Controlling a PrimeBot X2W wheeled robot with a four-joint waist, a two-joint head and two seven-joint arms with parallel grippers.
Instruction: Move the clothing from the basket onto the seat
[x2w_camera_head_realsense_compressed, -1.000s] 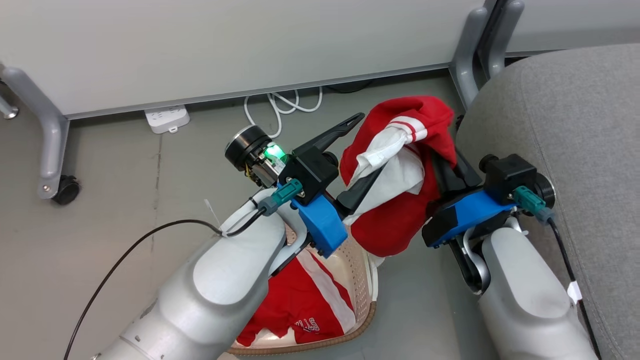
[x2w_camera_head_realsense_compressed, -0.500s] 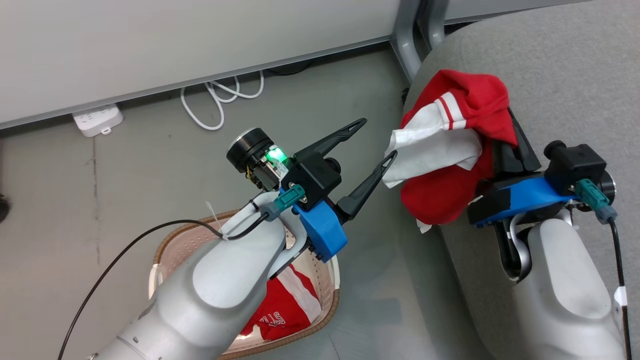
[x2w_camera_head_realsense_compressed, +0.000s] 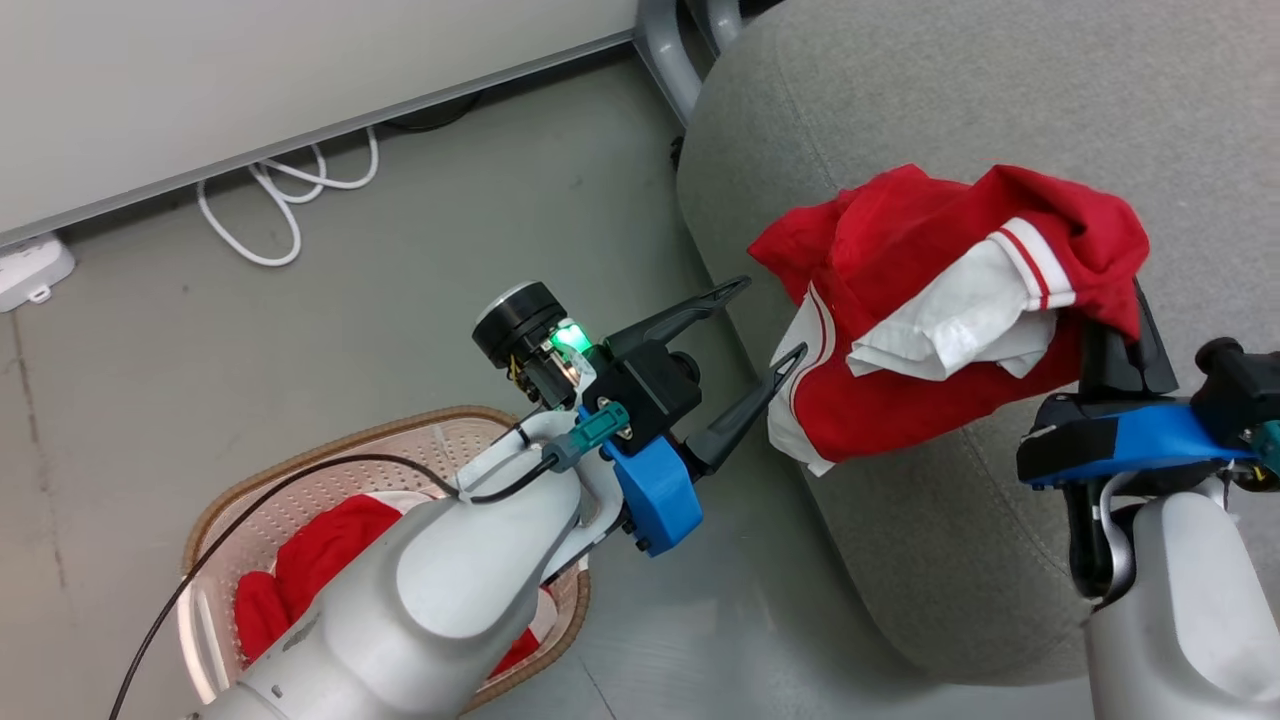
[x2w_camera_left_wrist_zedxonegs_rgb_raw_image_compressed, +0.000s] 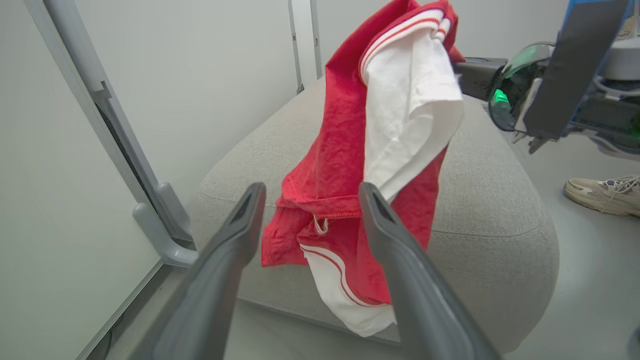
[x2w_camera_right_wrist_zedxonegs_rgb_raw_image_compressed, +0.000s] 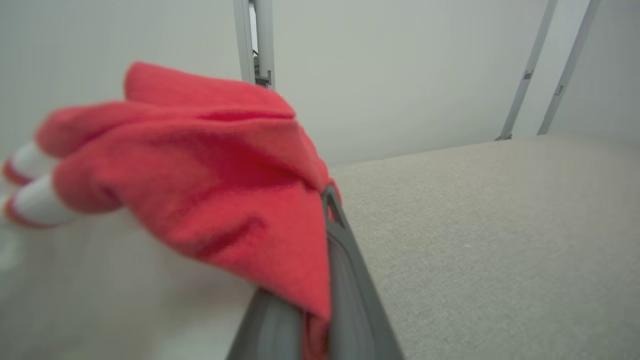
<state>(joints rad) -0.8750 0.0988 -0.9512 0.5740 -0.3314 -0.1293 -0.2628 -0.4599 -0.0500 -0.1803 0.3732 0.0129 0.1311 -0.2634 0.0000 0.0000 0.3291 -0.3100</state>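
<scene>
A red garment with white trim (x2w_camera_head_realsense_compressed: 900, 410) hangs from my right gripper (x2w_camera_head_realsense_compressed: 1120, 325), which is shut on it over the left part of the grey seat (x2w_camera_head_realsense_compressed: 950, 100). In the right wrist view the cloth (x2w_camera_right_wrist_zedxonegs_rgb_raw_image_compressed: 200, 175) drapes over my right gripper (x2w_camera_right_wrist_zedxonegs_rgb_raw_image_compressed: 322, 215) and hides one finger, with the seat (x2w_camera_right_wrist_zedxonegs_rgb_raw_image_compressed: 500, 225) below. My left gripper (x2w_camera_head_realsense_compressed: 765, 320) stands open and holds nothing, just left of the hanging garment (x2w_camera_left_wrist_zedxonegs_rgb_raw_image_compressed: 340, 150). A second red garment (x2w_camera_head_realsense_compressed: 320, 550) lies in the cream basket (x2w_camera_head_realsense_compressed: 330, 450) on the floor, partly behind my left forearm.
A pale wall panel on grey metal legs (x2w_camera_head_realsense_compressed: 665, 40) runs along the back. A white cable (x2w_camera_head_realsense_compressed: 270, 200) and a power strip (x2w_camera_head_realsense_compressed: 30, 270) lie on the floor beneath it. A person's pale shoe (x2w_camera_left_wrist_zedxonegs_rgb_raw_image_compressed: 600, 192) stands on the floor beyond the seat.
The head camera has swung right. My right gripper has carried the red garment from beside the basket to above the seat. My left gripper has stayed open.
</scene>
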